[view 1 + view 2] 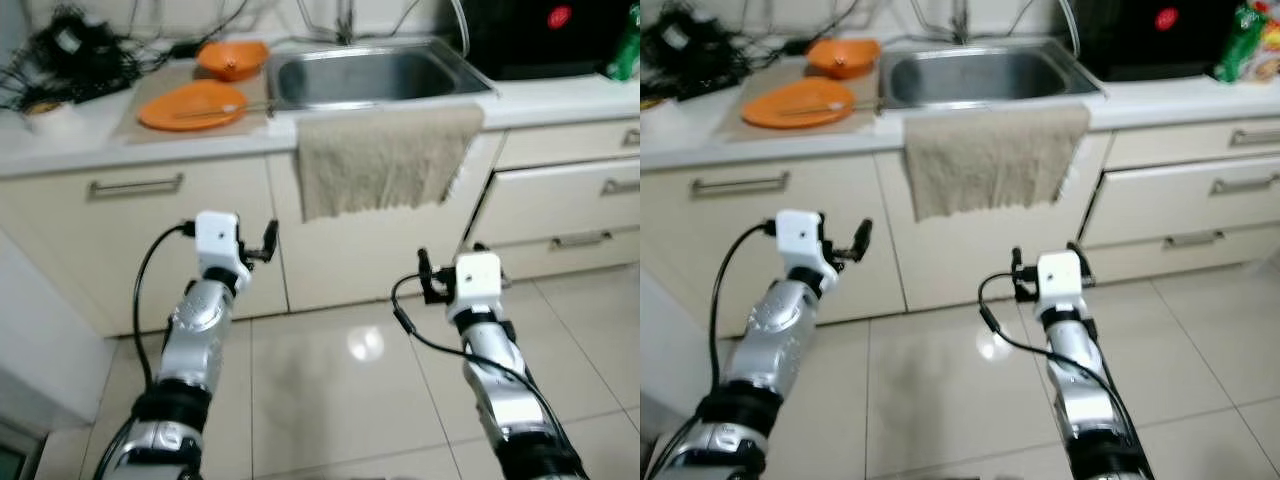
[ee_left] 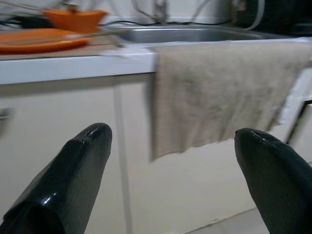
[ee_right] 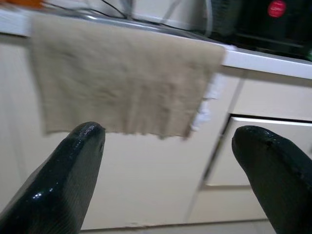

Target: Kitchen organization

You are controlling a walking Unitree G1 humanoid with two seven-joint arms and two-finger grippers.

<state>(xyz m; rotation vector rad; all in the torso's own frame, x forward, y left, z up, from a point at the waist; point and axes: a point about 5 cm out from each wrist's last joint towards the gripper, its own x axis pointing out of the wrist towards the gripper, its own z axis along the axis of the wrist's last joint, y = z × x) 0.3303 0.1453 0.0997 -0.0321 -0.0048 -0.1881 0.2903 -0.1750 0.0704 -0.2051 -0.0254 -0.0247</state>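
Two grippers are raised in front of a cream cabinet run, both clear of every object. The left gripper (image 2: 170, 161) hovers before the cabinet door (image 1: 150, 240) left of the sink, with its fingers (image 2: 73, 175) spread wide and nothing between them. The right gripper (image 3: 170, 161) hovers lower, near the drawer stack (image 1: 570, 200), with its fingers (image 3: 63, 180) also spread wide and empty.

A beige towel (image 1: 385, 160) hangs over the counter edge directly below the stainless sink (image 1: 370, 75), draping down the cabinet front. Both grippers point toward it and remain well apart from it.

On the worktop (image 1: 60, 140) left of the sink lies a flat board (image 1: 160, 85). An orange plate (image 1: 192, 104) rests on the board, with a thin utensil, possibly a chopstick or spoon handle, lying across it. An orange bowl (image 1: 232, 58) stands behind the plate, just beside the sink rim. A tangle of black cables (image 1: 65, 50) occupies the far left of the worktop, next to a small white bowl (image 1: 48, 115).

A dark appliance (image 1: 540, 35) with a red button stands right of the sink. A green packet (image 1: 1240, 45) sits beside it. The floor (image 1: 340, 380) is glossy pale tile.
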